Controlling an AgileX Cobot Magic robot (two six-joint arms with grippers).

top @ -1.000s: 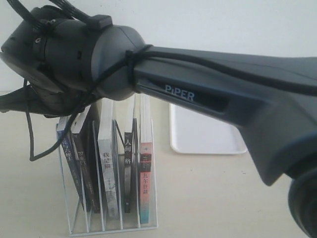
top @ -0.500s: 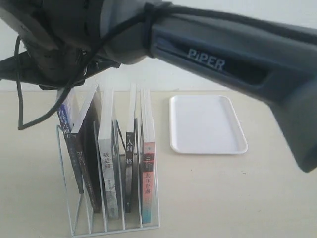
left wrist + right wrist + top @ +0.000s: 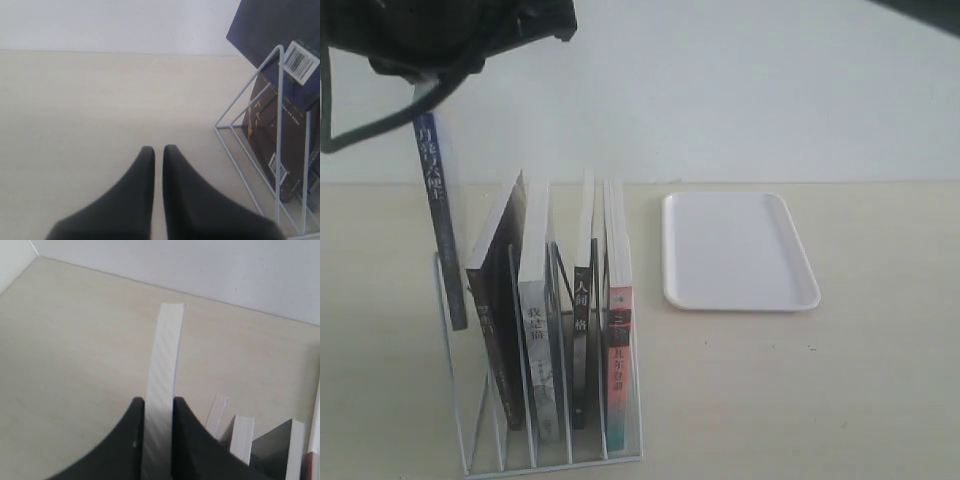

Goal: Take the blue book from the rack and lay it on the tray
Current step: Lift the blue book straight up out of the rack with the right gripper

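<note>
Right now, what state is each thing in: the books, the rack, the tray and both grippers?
rack: standing upright, partly filled.
other books: standing in its slots.
blue book: held upright, raised, lower end near the rack's top.
right gripper: shut on the blue book.
left gripper: shut, holding nothing.
tray: flat, nothing on it.

white chinese characters run down the spine of the dark blue paperback book (image 3: pixel 437 215) hanging from the right pincer (image 3: pixel 158 410), too blurred to read. below it, the white-spined book (image 3: pixel 538 350) reads 我是猫, the black-spined book (image 3: pixel 579 340) 人间…格. the white barcode sticker (image 3: pixel 302 61) beyond the left pincer (image 3: pixel 158 155) is illegible.
</note>
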